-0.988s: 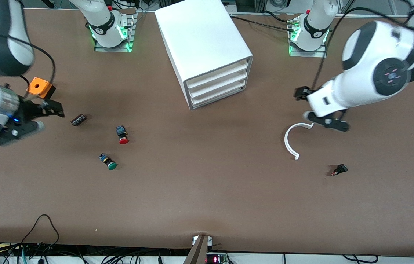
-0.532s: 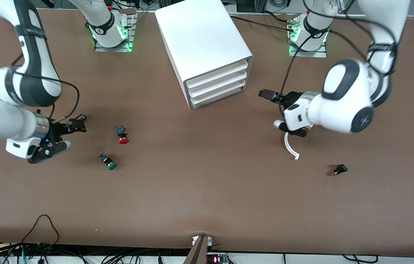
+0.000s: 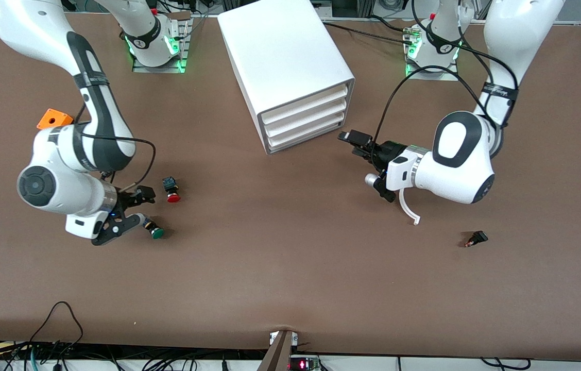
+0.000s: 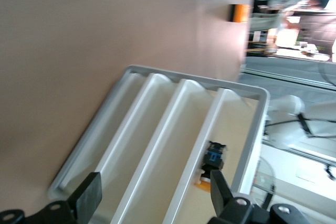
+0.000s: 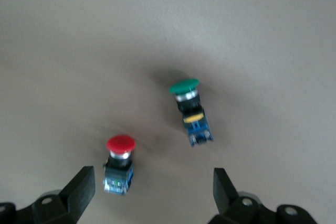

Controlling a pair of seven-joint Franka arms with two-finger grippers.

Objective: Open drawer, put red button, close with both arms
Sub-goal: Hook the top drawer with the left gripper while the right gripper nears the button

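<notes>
Red button lies on the table, just farther from the front camera than the green button. Right gripper hovers beside both, fingers spread wide, empty. All cabinet drawers shut. Left gripper faces the cabinet front, jaws wide, holding nothing.

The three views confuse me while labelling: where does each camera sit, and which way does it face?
Front view: high across the table, facing both bases; shows both arms, the cabinet, the red button and the green button.
Left wrist view: on the left arm's wrist, facing the cabinet's drawers; the left tool frames it, open.
Right wrist view: on the right arm's wrist, looking down at the red button and green button; right tool open.
Front and right wrist views share both buttons.
</notes>
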